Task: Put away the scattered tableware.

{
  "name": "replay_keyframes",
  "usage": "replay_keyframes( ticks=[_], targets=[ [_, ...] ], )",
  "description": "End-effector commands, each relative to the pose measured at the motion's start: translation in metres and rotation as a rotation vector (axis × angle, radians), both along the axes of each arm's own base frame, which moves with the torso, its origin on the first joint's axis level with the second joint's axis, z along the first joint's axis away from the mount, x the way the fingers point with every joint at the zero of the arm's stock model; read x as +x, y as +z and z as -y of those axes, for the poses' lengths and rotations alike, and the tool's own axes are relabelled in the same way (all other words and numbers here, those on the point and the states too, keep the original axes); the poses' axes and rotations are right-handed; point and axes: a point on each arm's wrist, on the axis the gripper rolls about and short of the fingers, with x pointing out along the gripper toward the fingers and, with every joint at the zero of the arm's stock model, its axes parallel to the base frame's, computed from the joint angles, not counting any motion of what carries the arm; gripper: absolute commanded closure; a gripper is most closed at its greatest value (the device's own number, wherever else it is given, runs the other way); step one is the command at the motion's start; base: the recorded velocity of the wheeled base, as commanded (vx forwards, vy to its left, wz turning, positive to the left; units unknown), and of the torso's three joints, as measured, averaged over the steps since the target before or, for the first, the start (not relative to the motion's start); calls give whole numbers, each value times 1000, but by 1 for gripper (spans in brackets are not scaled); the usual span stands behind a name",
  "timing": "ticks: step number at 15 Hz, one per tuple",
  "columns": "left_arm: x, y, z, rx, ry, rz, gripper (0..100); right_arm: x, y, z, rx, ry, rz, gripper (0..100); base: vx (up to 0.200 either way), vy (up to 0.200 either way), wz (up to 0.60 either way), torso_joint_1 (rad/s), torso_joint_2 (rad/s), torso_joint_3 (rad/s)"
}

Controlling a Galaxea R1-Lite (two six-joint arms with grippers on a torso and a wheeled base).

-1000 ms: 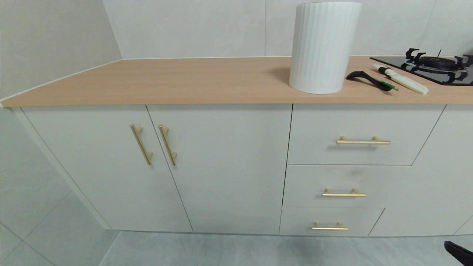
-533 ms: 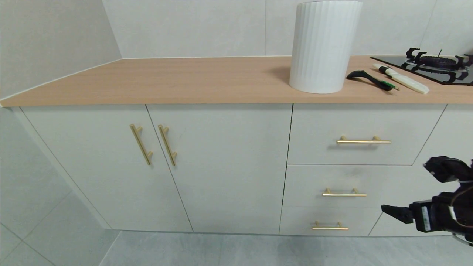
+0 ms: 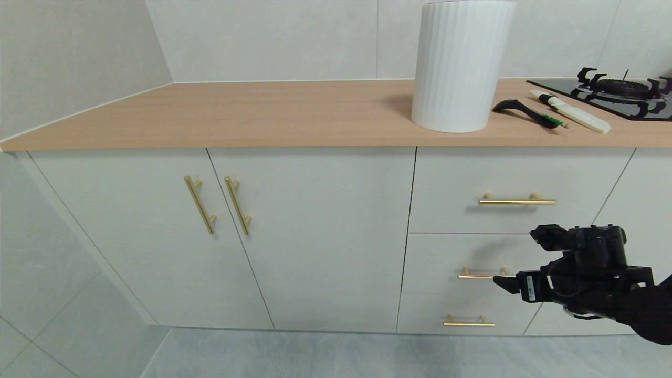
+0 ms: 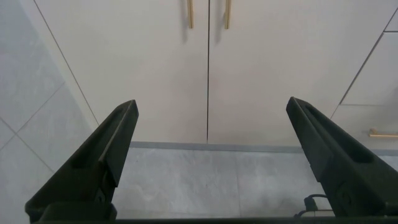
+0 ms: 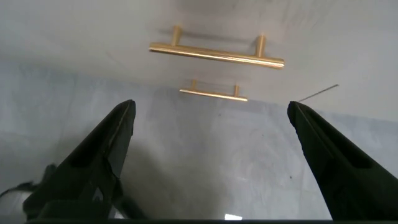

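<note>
I see my left hand (image 4: 211,104) wide open above the grey floor (image 4: 205,180), facing two white cupboard doors (image 4: 267,68) with gold handles (image 4: 189,14).

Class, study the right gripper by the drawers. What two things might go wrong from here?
1. The open right gripper is not yet around the middle drawer handle; closing early may miss it.
2. The top drawer handle and bottom drawer handle look alike, so it might open the wrong drawer.
</note>
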Motion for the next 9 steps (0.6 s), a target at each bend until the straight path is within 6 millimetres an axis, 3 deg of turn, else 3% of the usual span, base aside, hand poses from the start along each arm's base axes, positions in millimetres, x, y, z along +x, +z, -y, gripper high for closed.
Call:
replay_keyframes(
  ticks=[1,9],
  targets=[
    [0,0,0,0,1,0,0,14,-39,1,-30,-44,-41,0,0,0,0,0,0,0],
    [0,0,0,0,1,0,0,34,-55,1,17,-132,66,0,0,0,0,0,0,0]
  ],
)
